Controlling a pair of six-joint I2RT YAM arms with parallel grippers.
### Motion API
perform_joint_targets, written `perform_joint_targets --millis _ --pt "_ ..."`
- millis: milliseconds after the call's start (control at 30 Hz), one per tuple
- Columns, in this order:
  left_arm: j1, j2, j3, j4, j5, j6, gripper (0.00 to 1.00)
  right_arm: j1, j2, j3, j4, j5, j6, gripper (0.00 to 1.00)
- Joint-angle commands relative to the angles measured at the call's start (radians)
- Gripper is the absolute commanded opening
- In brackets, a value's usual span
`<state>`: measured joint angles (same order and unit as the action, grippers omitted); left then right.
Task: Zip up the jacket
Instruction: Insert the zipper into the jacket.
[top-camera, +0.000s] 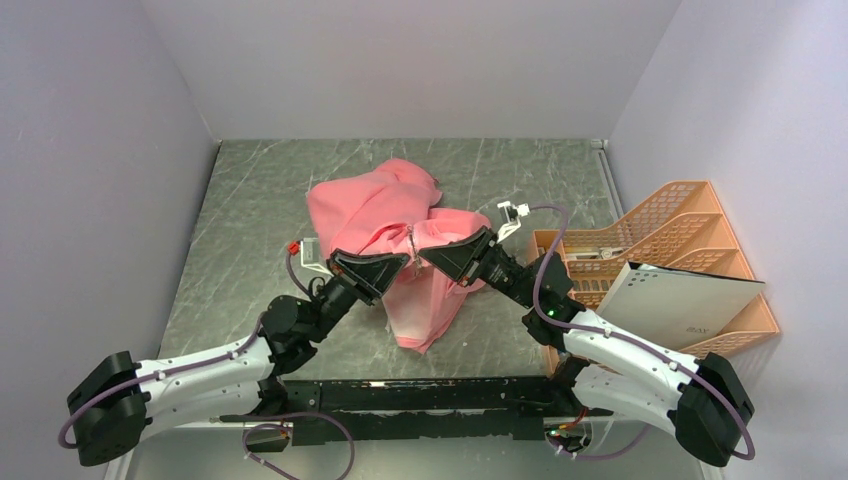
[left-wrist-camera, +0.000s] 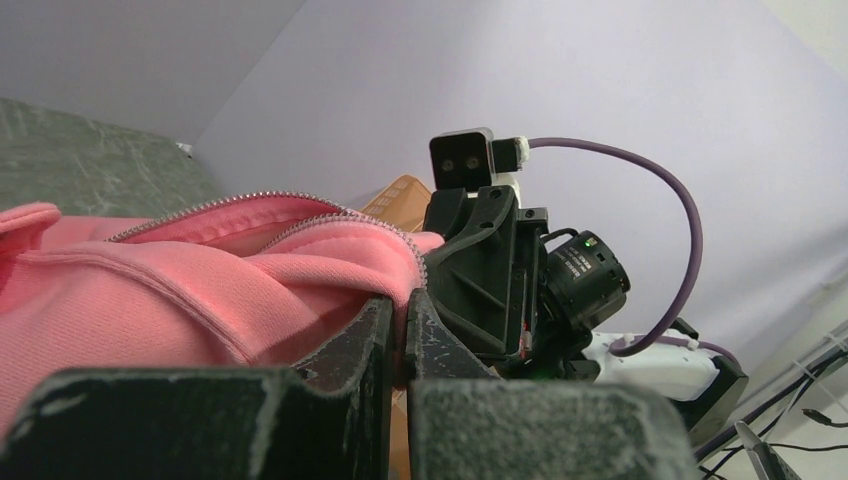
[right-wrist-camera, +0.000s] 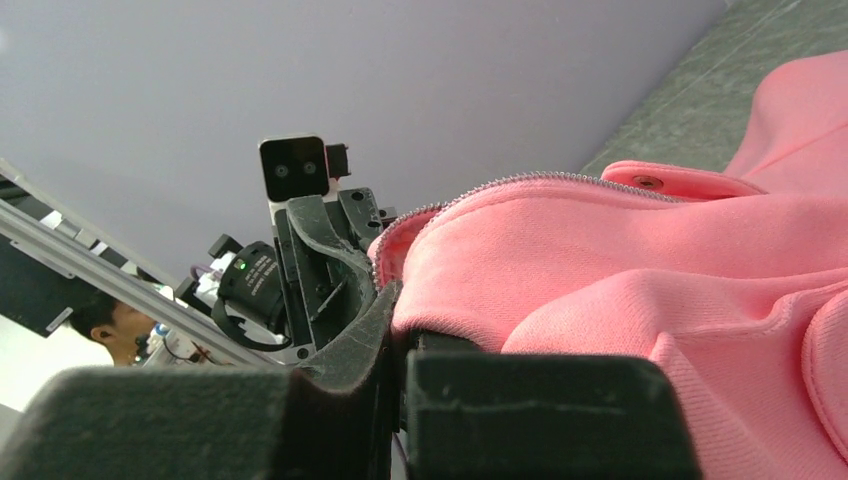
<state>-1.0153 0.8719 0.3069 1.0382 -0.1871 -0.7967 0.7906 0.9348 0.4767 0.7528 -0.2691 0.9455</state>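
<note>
The salmon-pink jacket (top-camera: 395, 225) is bunched on the grey table and lifted in its middle. My left gripper (top-camera: 402, 263) and right gripper (top-camera: 426, 256) meet tip to tip, each shut on the jacket's front edge by the zipper. In the left wrist view my jaws (left-wrist-camera: 398, 318) pinch pink fabric (left-wrist-camera: 180, 290) beside the zipper teeth (left-wrist-camera: 225, 205). In the right wrist view my jaws (right-wrist-camera: 393, 310) pinch the other edge of the jacket (right-wrist-camera: 640, 270) below its zipper teeth (right-wrist-camera: 520, 182). A small metal piece (top-camera: 410, 240) hangs between the grippers. A lower flap hangs toward the front.
An orange mesh file rack (top-camera: 650, 250) stands at the right edge, holding a white booklet (top-camera: 675, 300). White walls close the left, back and right. The black arm mount rail (top-camera: 420, 400) runs along the near edge.
</note>
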Motion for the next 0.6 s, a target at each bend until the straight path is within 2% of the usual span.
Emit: perform_joint_targets --millis 0,567 --pt "-0.009 -0.013 0.057 0.003 -0.012 0.03 0.05 0.002 -0.006 0.04 0.038 0.007 -0.013 0.0" --pt "-0.044 -0.019 0.077 -0.089 -0.086 0.069 0.05 0.002 -0.033 0.024 0.037 0.044 -0.007 0.0"
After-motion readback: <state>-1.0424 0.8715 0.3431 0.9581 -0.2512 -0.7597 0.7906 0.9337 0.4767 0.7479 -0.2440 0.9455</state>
